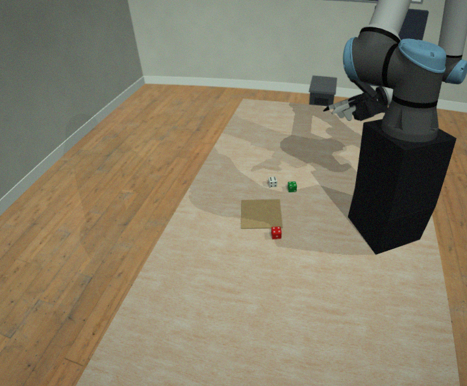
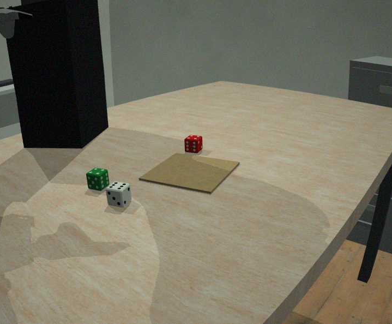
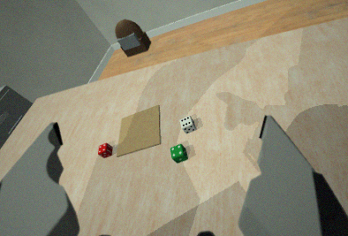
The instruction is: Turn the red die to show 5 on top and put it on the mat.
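The red die (image 1: 275,232) (image 2: 193,143) (image 3: 104,150) sits flat on the table just off a corner of the tan square mat (image 1: 258,212) (image 2: 185,172) (image 3: 143,126), touching or nearly touching its edge. Its top face shows four pips in the exterior view. The green die (image 1: 291,186) (image 2: 97,178) (image 3: 178,153) and the white die (image 1: 272,182) (image 2: 118,193) (image 3: 187,124) sit flat beyond the mat, close together. My gripper (image 1: 336,109) (image 3: 162,120) is open and empty, high above the table, far from all the dice.
The arm's black pedestal (image 1: 395,191) (image 2: 58,73) stands on the table beside the dice. A grey cabinet (image 2: 380,87) stands off the table's side. A small grey box (image 1: 323,89) (image 3: 130,44) is on the floor beyond the far table end.
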`<state>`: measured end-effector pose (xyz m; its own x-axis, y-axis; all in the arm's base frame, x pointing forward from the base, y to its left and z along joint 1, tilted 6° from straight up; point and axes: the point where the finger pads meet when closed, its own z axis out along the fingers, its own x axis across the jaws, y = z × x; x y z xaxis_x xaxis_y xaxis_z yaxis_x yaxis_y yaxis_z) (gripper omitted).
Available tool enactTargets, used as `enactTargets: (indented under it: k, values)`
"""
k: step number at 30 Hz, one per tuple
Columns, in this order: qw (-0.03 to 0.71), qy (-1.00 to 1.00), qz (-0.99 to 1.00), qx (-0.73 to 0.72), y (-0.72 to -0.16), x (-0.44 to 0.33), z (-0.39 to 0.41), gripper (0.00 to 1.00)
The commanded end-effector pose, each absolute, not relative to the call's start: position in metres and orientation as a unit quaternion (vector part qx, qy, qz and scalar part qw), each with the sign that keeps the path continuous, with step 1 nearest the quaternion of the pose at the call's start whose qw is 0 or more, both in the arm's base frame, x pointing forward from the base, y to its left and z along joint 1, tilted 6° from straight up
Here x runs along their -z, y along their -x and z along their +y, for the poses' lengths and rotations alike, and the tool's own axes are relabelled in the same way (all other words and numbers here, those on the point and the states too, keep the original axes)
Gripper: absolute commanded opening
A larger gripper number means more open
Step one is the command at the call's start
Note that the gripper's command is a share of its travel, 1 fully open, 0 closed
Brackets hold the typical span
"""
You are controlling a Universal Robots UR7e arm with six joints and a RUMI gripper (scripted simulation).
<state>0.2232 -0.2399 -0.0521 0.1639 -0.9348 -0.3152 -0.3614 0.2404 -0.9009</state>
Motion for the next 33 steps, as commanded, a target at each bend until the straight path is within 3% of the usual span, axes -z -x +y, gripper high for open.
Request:
enactTargets:
  k: [1,33]
  values:
    - [0.526,0.553,0.586,0.273,-0.2231,0.0520,-0.2400,1.00]
    - [0.519,0.580,0.575,0.252,-0.2276,0.0612,-0.2302,1.00]
